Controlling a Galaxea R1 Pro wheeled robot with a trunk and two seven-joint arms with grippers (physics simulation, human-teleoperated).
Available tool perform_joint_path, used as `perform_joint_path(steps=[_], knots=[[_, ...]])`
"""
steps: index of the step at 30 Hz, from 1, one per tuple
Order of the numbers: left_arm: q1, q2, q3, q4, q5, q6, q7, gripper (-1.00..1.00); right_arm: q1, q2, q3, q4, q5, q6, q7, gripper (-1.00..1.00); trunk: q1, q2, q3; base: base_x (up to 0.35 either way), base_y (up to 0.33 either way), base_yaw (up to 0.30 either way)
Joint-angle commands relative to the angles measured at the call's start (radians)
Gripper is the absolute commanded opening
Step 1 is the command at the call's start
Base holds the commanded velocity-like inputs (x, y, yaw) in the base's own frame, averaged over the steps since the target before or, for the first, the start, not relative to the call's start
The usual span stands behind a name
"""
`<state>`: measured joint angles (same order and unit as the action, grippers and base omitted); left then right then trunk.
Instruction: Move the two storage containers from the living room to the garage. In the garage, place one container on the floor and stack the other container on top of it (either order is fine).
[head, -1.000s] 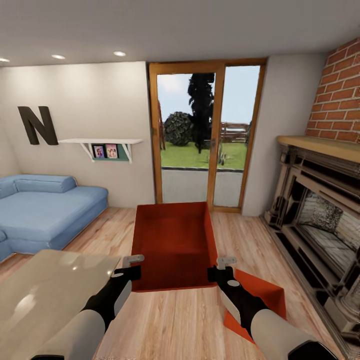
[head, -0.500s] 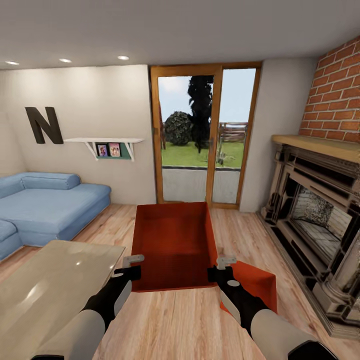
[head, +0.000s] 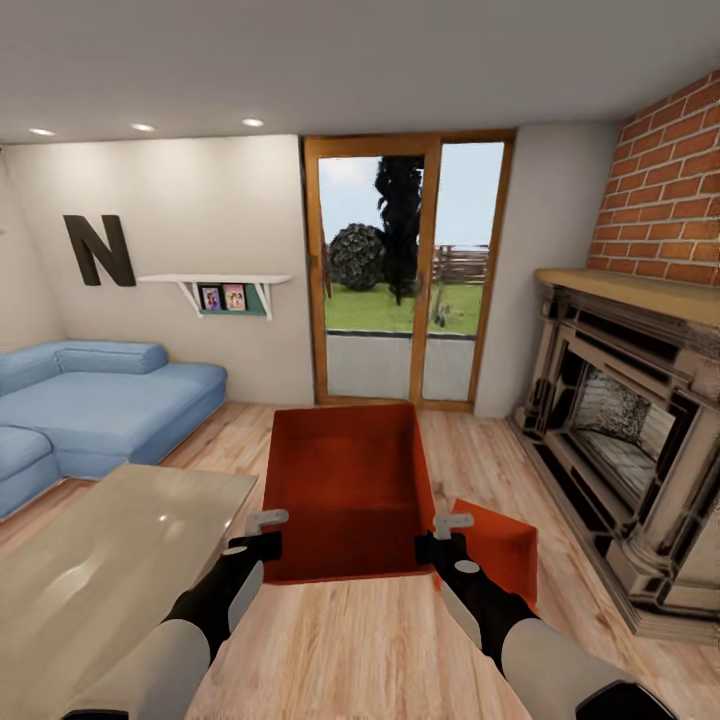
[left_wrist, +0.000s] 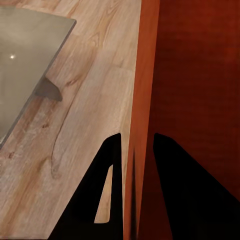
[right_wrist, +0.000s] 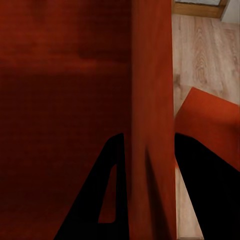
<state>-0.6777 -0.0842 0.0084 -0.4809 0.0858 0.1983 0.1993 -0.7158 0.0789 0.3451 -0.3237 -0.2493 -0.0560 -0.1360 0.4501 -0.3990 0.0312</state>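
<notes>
Light plank-floored living room, smooth orange-red storage container (head: 345, 480) pinched between both arms' fingers (left_wrist: 112, 165), wall-clamped.

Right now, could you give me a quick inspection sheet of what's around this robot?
Surface: light wood-plank floor, living room.
Job's things: held container lifted between both arms; second container on the floor behind the right arm.
Clutter: glossy low table beside the left arm.
Claws: left claw clamped on the held container's left wall; right claw clamped on its right wall.
Cables: nothing seen.
Surroundings: blue sofa, glass doors, brick fireplace.
</notes>
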Motion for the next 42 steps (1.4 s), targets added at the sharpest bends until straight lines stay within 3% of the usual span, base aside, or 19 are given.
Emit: perform_joint_path(steps=[1, 42], knots=[[0.000, 0.000, 0.002, -0.007, -0.005, 0.006, 0.008, -1.00, -0.001, -0.001, 0.008, 0.029, -0.018, -0.006, -0.008, -1.00, 0.000, -0.001, 0.000, -0.246, 0.000, 0.000], [0.000, 0.000, 0.002, -0.009, -0.005, 0.006, 0.008, -1.00, -0.001, -0.002, 0.006, 0.029, -0.019, -0.005, -0.008, -1.00, 0.000, -0.001, 0.000, -0.009, 0.000, 0.247]])
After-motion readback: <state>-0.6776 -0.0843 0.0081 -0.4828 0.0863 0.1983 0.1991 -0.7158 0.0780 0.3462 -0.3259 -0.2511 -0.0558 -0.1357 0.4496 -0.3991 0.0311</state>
